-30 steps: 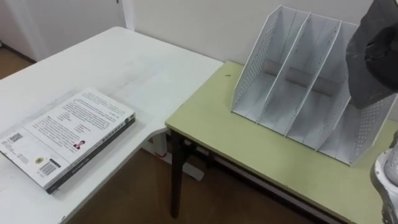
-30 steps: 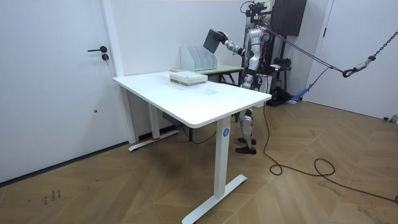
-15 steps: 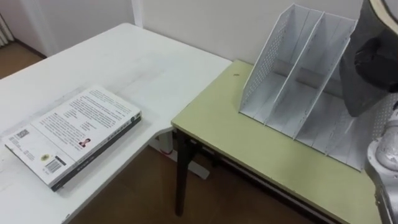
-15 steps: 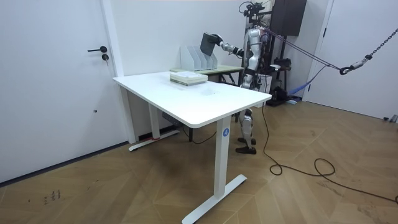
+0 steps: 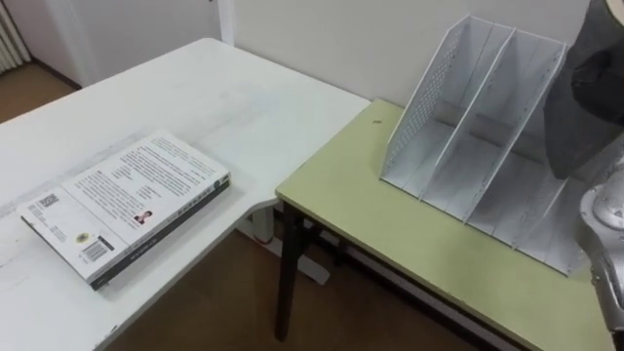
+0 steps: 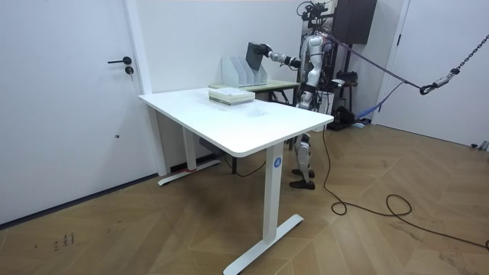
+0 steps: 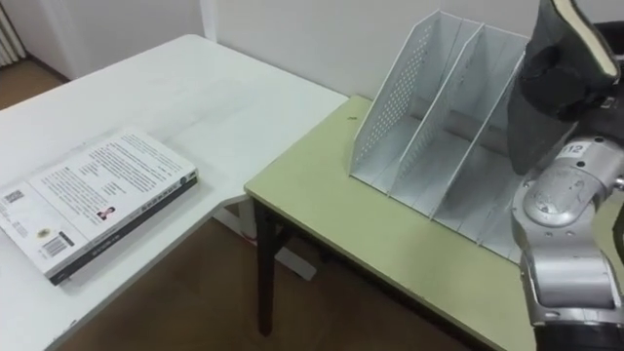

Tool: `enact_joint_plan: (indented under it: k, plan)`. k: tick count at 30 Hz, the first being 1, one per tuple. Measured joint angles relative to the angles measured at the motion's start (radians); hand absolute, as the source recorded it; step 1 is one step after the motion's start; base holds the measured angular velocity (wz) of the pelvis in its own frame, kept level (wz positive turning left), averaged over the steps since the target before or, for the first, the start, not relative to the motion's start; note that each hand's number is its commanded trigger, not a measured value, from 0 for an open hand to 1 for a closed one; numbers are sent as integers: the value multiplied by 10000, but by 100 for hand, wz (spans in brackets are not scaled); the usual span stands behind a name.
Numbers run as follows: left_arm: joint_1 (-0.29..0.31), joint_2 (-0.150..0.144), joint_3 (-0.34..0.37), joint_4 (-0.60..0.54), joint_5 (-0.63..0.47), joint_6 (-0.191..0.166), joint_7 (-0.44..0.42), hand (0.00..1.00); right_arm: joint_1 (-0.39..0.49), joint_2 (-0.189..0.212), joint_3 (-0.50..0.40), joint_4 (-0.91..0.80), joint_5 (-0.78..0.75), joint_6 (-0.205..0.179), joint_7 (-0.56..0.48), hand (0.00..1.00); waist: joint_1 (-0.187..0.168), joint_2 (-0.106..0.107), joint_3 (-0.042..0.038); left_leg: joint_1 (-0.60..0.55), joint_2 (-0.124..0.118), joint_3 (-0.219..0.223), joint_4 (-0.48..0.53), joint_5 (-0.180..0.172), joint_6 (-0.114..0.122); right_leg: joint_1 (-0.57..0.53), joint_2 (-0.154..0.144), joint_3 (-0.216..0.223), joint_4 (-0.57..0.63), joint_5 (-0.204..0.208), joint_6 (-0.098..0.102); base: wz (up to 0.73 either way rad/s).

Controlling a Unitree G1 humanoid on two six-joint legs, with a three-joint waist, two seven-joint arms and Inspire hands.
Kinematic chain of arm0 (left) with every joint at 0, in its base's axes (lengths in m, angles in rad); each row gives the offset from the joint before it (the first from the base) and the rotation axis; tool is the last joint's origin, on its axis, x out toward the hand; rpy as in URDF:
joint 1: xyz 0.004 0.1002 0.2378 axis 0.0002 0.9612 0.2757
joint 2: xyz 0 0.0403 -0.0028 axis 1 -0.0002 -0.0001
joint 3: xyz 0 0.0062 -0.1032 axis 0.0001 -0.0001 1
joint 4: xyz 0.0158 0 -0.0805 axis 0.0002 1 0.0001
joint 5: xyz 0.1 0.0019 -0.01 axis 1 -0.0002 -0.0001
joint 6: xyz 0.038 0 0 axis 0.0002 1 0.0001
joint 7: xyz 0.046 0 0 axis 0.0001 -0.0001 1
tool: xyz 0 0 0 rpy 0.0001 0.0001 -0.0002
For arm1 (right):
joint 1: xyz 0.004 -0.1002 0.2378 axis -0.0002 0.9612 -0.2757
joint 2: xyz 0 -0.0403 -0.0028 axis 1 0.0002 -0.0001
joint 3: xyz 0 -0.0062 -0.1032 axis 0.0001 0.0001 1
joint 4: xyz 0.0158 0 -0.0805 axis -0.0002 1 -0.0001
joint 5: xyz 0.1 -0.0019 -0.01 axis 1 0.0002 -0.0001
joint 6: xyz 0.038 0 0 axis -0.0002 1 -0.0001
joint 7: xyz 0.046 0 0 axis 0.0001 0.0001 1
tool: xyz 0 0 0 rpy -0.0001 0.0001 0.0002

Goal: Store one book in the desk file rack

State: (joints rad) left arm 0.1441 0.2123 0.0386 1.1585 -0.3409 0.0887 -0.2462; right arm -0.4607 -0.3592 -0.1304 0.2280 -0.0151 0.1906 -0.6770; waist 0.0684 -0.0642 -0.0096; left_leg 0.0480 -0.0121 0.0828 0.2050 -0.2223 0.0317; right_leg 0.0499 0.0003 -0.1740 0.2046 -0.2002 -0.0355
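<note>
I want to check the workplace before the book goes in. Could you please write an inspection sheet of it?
Surface: green table bearing the file rack, beside a white desk.
Job's things: file rack upright, visible slots empty; dark book held above its right end.
Clutter: a light-covered book lies flat on the white desk.
Hands: right hand shut on the dark book.
Cables: nothing seen on the tables.
Surroundings: white wall, closed door, wooden floor.

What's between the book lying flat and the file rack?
Nothing: left eye view shows bare white table, a floor gap, then bare green desk before the file rack.
</note>
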Motion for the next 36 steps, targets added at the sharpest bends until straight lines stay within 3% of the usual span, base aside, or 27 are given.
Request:
enact_joint_plan:
  k: [10,16,21,22,23,29,36]
  plan:
    - [32,60,-38,-216,6,287,40,0,-1290,-76,-14,2047,801,303,195,100,-130,50,-22,-64,-6,-51,-2,16,2,-4,-29,-215,-7,0,0,1]
    - [56,95,-24,-365,15,453,-20,0,-1701,-657,-4,3032,901,437,497,100,-84,28,-17,-53,-14,-110,-4,19,3,11,-45,-344,-6,0,0,0]
    - [52,212,-24,-411,17,624,-118,0,-1905,-851,-2,3464,902,617,811,100,-92,-96,-35,-68,-14,-162,-5,47,-4,17,-71,-526,-6,-1,0,3]
    - [53,242,-23,-412,15,636,-152,0,-1905,-854,-2,3508,902,649,874,71,-79,-130,-39,-70,-19,-190,-5,49,-4,18,-71,-525,-7,0,0,4]
    - [54,257,-22,-412,15,638,-191,0,-1905,-857,-2,3520,902,678,900,0,-78,-142,-41,-70,-23,-197,-4,50,-2,18,-73,-526,-7,0,0,0]
    - [55,376,-18,-413,27,739,-262,0,-1911,-1073,-2,3628,922,812,938,0,-79,-176,-56,-98,-36,-312,-2,82,48,17,-138,-604,1,-1,4,4]
    - [48,422,35,-457,218,844,-236,0,-2774,-1622,2,4365,1046,822,952,0,-62,-175,-57,-94,-37,-328,16,105,37,33,-143,-642,10,0,5,0]
